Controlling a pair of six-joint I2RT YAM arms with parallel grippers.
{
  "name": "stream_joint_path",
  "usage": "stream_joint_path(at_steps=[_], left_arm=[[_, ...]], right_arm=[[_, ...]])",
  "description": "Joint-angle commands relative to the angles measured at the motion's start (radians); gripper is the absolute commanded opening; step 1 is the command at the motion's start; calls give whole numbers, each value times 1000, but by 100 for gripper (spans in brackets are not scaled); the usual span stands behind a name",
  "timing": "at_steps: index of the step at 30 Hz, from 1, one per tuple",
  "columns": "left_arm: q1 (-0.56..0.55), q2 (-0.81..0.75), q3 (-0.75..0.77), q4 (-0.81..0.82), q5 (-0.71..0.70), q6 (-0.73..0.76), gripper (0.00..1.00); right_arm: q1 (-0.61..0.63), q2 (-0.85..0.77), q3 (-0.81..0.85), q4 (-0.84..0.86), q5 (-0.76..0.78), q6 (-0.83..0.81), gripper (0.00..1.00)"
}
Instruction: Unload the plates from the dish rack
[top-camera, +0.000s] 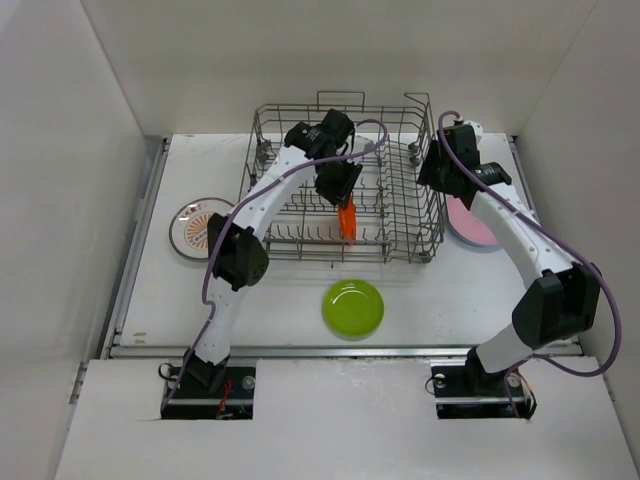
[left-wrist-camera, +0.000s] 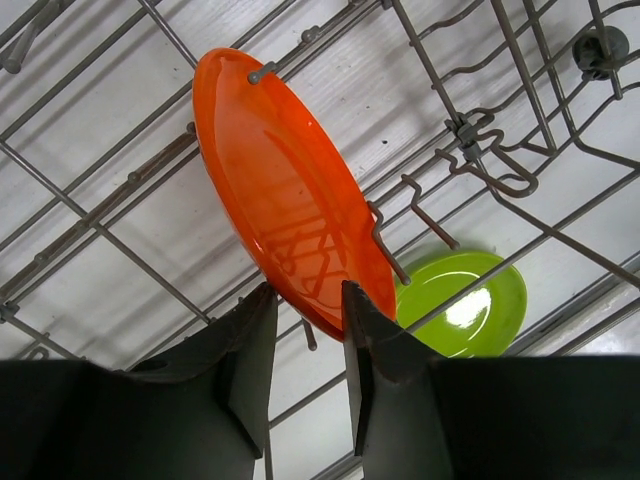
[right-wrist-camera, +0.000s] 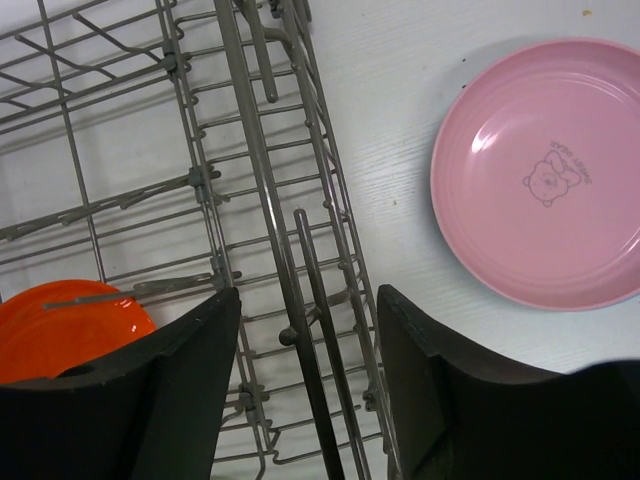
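Note:
The grey wire dish rack (top-camera: 300, 107) stands at the back middle of the table. One small orange plate (top-camera: 347, 220) stands on edge among its tines. My left gripper (top-camera: 340, 195) reaches down into the rack. In the left wrist view its fingers (left-wrist-camera: 305, 290) are closed against the lower rim of the orange plate (left-wrist-camera: 280, 180), which still sits between rack (left-wrist-camera: 480, 150) tines. My right gripper (top-camera: 437, 178) hovers open and empty over the rack's right side wall (right-wrist-camera: 262, 200); its jaws (right-wrist-camera: 305, 295) straddle the wall wires without touching them.
A lime-green plate (top-camera: 353, 307) lies flat in front of the rack and shows through the wires (left-wrist-camera: 470, 300). A pink plate (top-camera: 470, 225) lies right of the rack (right-wrist-camera: 540, 170). A white plate with an orange sunburst (top-camera: 195, 228) lies to the left.

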Motion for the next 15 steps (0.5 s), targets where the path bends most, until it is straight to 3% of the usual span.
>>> stream_joint_path(at_steps=[1,3,7,11,13,14,15], left_arm=[[10,12,-21,-101,18,16,0],[20,-24,-12,-55,18,2,0],[20,-104,-59,25,-66,-10,0],[11,6,13,-108,-117,11,0],[1,7,-28,-119,-139,11,12],[0,16,-29,-110,-140,11,23],[-10,16,-29,-110,-153,23,44]], right_arm=[[-3,23,-23,43,-26,-11,61],[-3,23,-23,43,-26,-11,56],[-3,13,-23,34,-17,-11,56],[-3,-8,-32,34,-17,-20,56],[-3,-17,-32,25,-17,-20,56],[-3,-29,-32,25,-8,-20,56],[-3,-30,-32,25,-8,-20,56]])
